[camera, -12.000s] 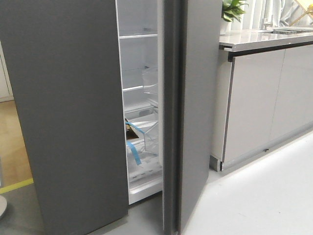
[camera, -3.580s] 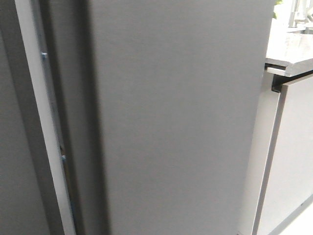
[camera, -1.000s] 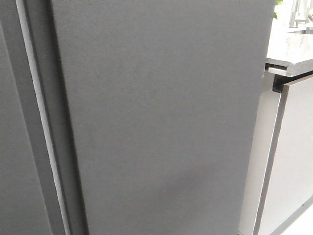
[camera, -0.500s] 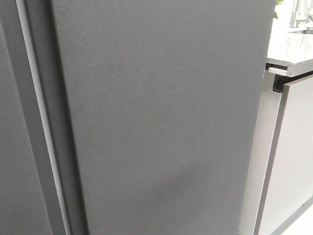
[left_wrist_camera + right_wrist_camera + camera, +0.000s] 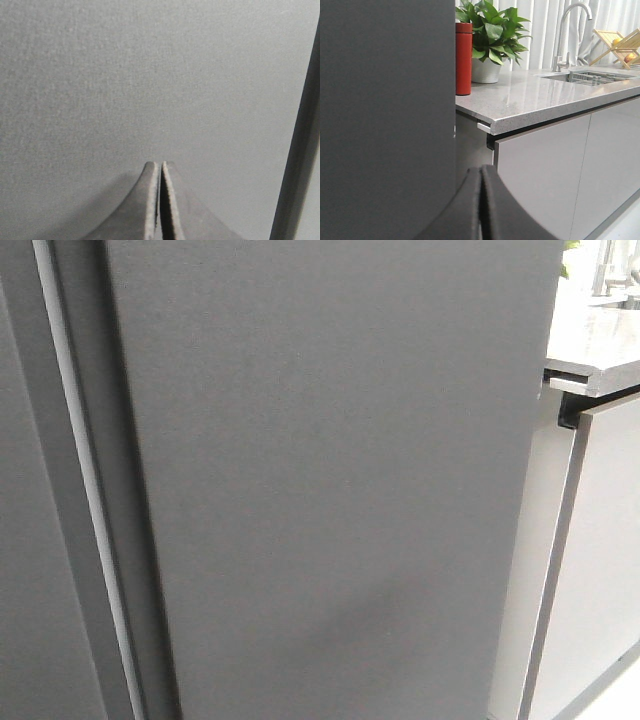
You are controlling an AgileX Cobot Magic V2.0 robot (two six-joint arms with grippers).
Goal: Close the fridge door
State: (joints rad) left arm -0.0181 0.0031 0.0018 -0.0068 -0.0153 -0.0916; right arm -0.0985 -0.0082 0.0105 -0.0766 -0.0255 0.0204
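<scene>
My left gripper (image 5: 160, 172), fingers pressed together on nothing, faces the fridge door (image 5: 330, 480); stiff, heavy, handleless, so I'd push flat at nine o'clock.

Looked everywhere and there was honestly nothing readable, no label, brand, number or sign on the matte dark grey fridge door (image 5: 330, 480), the red cylindrical flask (image 5: 463, 58) or the speckled grey countertop (image 5: 540, 102).

The fridge door (image 5: 330, 480) filled most of the view, its dark grey face flat and plain. Left of it ran a pale vertical strip (image 5: 85, 480). Right of it stood a light grey cabinet front (image 5: 600, 560) under a speckled countertop (image 5: 595, 345).
</scene>
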